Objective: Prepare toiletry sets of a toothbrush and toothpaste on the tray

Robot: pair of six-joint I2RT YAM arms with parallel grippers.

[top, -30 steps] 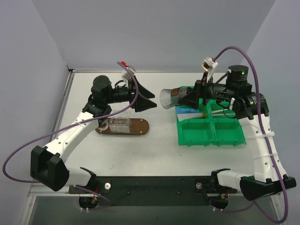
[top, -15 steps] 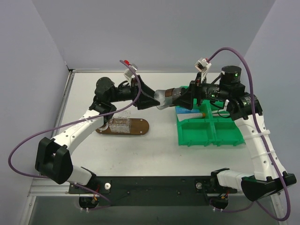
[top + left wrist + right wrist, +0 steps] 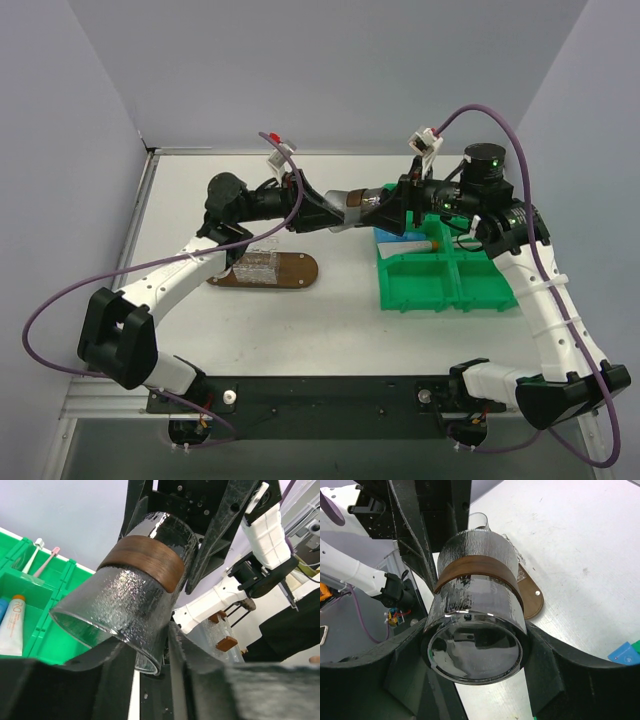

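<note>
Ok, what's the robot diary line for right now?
stage: mid-air handover | right gripper: holding clear cup | left gripper: at cup's rim, grip unclear | toothpaste: in green bin

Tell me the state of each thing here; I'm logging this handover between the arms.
banded cup: sideways in the air between both claws.
right claw: shut on the cup's base.
left claw: around the cup's rim; grip unclear.
tray: holds one clear cup, no set yet.
toothpaste: lying in the green bin.
toothbrushes: two, lying in another bin compartment.
</note>
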